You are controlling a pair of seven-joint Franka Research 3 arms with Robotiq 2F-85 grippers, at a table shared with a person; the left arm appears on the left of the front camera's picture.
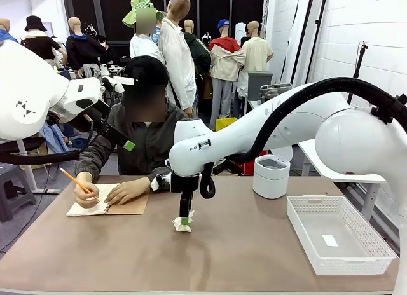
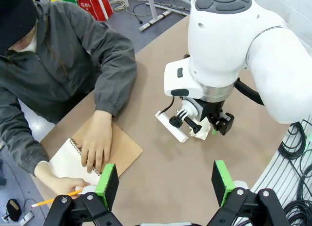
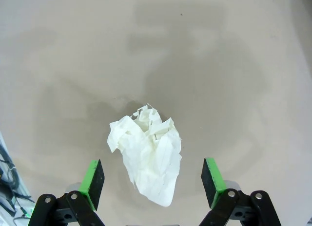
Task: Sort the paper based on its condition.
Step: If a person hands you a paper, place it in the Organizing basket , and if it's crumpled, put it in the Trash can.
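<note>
Hovering just above the crumpled paper near the middle of the tabletop, the right gripper is holding its jaws wide apart, one on either side; the raised left gripper is likewise holding its jaws apart.

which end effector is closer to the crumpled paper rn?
Right. The right end effector sits directly over the crumpled paper, open and straddling it. The left end effector is held high, off to the left near the notebook.
</note>
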